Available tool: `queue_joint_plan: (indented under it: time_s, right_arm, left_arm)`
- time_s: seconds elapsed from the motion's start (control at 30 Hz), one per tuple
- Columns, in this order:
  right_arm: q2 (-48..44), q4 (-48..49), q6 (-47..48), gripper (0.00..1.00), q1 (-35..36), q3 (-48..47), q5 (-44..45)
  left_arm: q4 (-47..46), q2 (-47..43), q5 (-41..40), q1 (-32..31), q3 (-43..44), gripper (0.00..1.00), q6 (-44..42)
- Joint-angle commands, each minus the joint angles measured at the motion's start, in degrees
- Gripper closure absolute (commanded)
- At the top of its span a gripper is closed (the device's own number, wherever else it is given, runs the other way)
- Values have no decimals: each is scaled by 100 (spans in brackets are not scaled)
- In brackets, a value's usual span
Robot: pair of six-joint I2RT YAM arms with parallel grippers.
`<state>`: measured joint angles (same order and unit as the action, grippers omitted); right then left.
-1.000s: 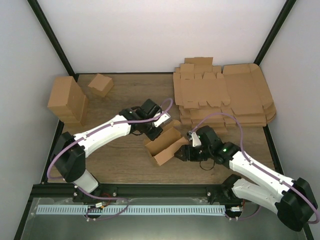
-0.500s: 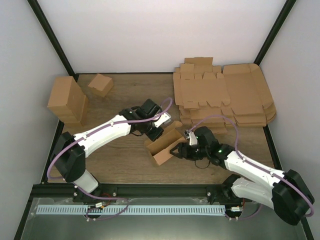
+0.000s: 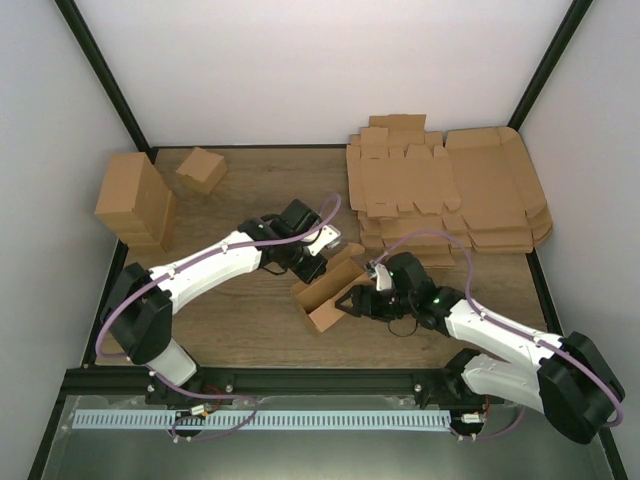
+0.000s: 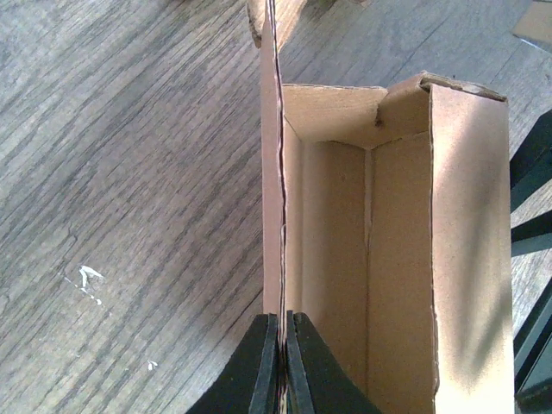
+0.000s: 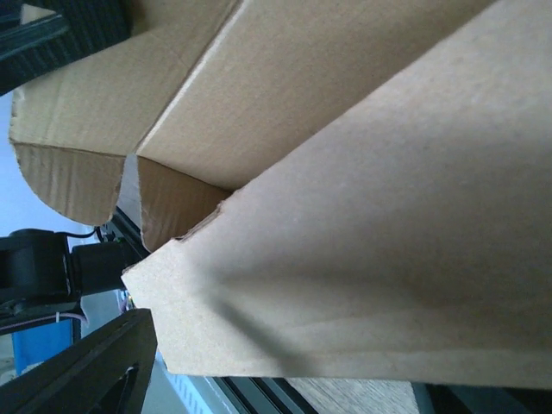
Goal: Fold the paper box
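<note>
A: From the top camera, where do we find the paper box [image 3: 325, 295]?

B: We see it half formed, an open trough on the table [image 3: 240, 330] between the two arms; its long axis runs from near-left to far-right; the left gripper [image 3: 320, 256] sits at its far long wall and the right gripper [image 3: 350, 301] at its near long wall, touching or almost touching it.

A: And through the left wrist camera?

B: We look down the length of the paper box [image 4: 388, 259]; the left gripper [image 4: 282, 326] is pinched fully together on the thin upright left wall, which stands straight up from the wooden table [image 4: 129, 172]; the dark fingers of the other arm show at the right edge, just beside the opposite wall.

A: And the right wrist camera?

B: Cardboard fills our view; a panel of the paper box [image 5: 345, 216] lies right in front of the lens; one finger [image 5: 86, 371] shows below its corner with a gap between them; we judge the jaws spread wide and holding nothing; the next fold likely falls to this arm, the nearer one to the free wall.
</note>
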<state>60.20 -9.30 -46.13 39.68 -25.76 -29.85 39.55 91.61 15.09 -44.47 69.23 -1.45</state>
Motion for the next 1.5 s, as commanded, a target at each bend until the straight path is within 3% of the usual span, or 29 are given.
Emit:
queue_joint_plan:
  time_s: [0.0,0.07,0.17,0.4,0.9,1.13,1.47]
  right_arm:
    - [-43,256,67,12,48,-257,24]
    - [53,103,-4,5,49,-357,106]
    - [137,-265,-193,3,44,-494,358]
    - [-152,-119,-695,3,43,-363,575]
    - [-37,-286,-448,17,48,-439,478]
    - [-90,-254,-404,12,48,-428,584]
    - [-783,678,-533,10,48,104,520]
  left_arm:
    - [-156,93,401,-43,-95,96,278]
    - [-266,73,499,-40,-127,96,395]
    - [-383,80,635,-38,-151,96,568]
    - [-609,-1,803,-44,-336,96,972]
    - [-1465,-333,1709,-41,-668,96,1888]
    - [-1485,-292,2117,-57,-773,95,1962]
    - [-1376,-85,2197,-74,-989,91,1934]
